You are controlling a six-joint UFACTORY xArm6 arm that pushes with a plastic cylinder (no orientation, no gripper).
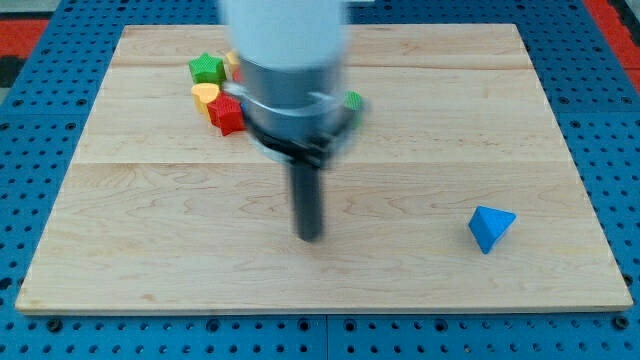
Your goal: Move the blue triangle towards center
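The blue triangle (491, 228) lies on the wooden board (150, 230) at the view's lower right. My tip (311, 237) is near the board's middle, a little toward the view's bottom. It is well to the left of the blue triangle and apart from it. The rod looks blurred.
A cluster of blocks sits at the view's upper left: a green star (206, 68), a yellow block (205, 96) and a red block (228, 114). Another yellow block (232, 62) peeks out behind the arm. A green block (353, 102) shows at the arm's right edge.
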